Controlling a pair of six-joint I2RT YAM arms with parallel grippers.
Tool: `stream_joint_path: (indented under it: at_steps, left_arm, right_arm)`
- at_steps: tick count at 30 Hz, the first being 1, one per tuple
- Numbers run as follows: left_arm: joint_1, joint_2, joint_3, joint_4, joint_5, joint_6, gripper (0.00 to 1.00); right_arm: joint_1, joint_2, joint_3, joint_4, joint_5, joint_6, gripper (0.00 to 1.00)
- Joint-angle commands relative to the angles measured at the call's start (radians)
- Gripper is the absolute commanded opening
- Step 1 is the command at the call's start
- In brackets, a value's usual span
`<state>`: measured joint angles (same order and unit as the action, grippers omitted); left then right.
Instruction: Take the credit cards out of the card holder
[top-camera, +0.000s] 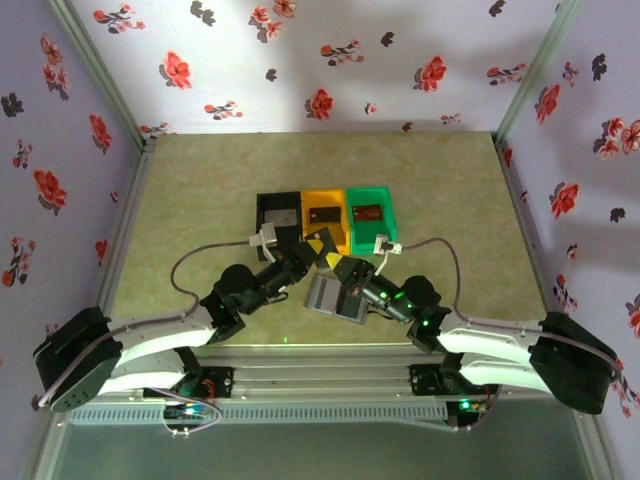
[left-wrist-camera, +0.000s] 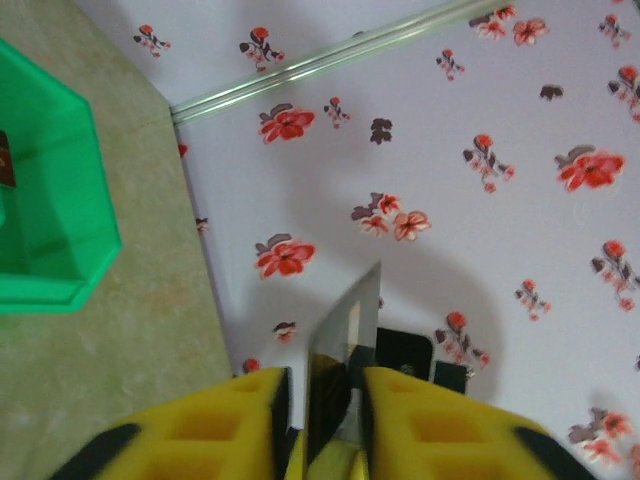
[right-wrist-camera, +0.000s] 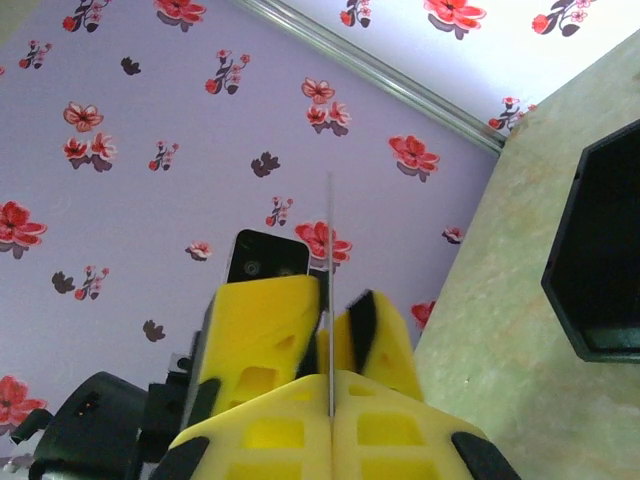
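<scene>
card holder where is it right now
In the top view the card holder lies flat near the middle of the table, just on the near side of the orange bin.

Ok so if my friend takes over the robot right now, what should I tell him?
Left gripper: fingers a little apart, loosely around a grey card.
Right gripper: shut on that same grey card, held in the air.
Card holder: on the table below the grippers.
Done: a dark card lies in the orange bin and a reddish card in the green bin.
Left: put the held card down, probably in a bin, then check the holder. I cannot tell whether more cards are inside.
</scene>
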<state>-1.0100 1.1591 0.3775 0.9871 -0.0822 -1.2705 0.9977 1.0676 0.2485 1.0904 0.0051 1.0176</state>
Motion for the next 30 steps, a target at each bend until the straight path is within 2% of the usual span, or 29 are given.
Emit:
stream_joint_path:
  at_steps: [1, 5, 8, 12, 14, 18, 21, 25, 30]
  left_arm:
    - [-0.006, -0.015, -0.025, 0.024, -0.028, 0.016, 0.42]
    - [0.0, -0.082, -0.049, -0.044, -0.033, 0.036, 0.56]
    - [0.018, -0.205, -0.036, -0.258, 0.002, 0.081, 0.61]
    - [0.066, -0.381, 0.065, -0.671, 0.104, 0.215, 0.68]
    - [0.109, -0.42, 0.096, -0.775, 0.194, 0.252, 0.72]
    - [0.226, -0.392, 0.135, -0.817, 0.493, 0.277, 0.76]
    - [0.266, -0.333, 0.164, -0.84, 0.655, 0.311, 0.78]
    - [0.272, -0.273, 0.203, -0.888, 0.78, 0.389, 0.79]
    - [0.275, -0.248, 0.24, -0.906, 0.86, 0.424, 0.77]
  right_arm:
    - [0.008, -0.036, 0.02, 0.015, 0.022, -0.038, 0.0]
    - [0.006, -0.141, 0.03, -0.141, 0.011, -0.075, 0.0]
    - [-0.006, -0.246, 0.057, -0.354, -0.035, -0.102, 0.0]
    - [-0.079, -0.32, 0.105, -0.614, -0.219, -0.11, 0.0]
    - [-0.142, -0.315, 0.123, -0.672, -0.349, -0.087, 0.0]
    - [-0.256, -0.27, 0.142, -0.657, -0.611, -0.036, 0.0]
    - [-0.288, -0.249, 0.138, -0.608, -0.739, -0.042, 0.0]
    - [-0.291, -0.221, 0.146, -0.538, -0.854, -0.034, 0.0]
    - [-0.291, -0.186, 0.15, -0.534, -0.921, -0.034, 0.0]
